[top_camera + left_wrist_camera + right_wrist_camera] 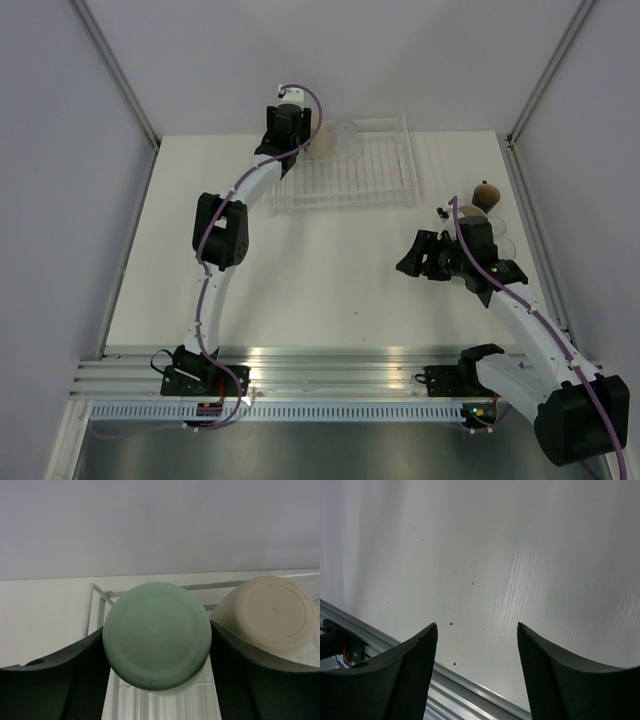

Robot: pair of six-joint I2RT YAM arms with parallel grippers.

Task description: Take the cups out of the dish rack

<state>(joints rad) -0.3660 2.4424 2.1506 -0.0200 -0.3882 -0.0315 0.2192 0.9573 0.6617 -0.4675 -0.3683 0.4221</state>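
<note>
Wrist footage alone shows the left hand [156, 630] clamped on 1 upturned mint green cup [156, 645] in the dish rack [350, 180] at the far edge of the table [330, 290], a beige cup [272, 612] just beside it; overhead, the arm hides that green cup. Right hand [477, 630] gapes wide, empty.

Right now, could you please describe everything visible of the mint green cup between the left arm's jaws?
The mint green plastic tumbler is round, matte and faintly speckled, its flat circular base facing the left wrist camera, so it looks upside down. It is at a corner of the white wire dish rack, beside a beige plastic tumbler. The jaws of the left gripper touch both its sides; its mouth is hidden.
</note>
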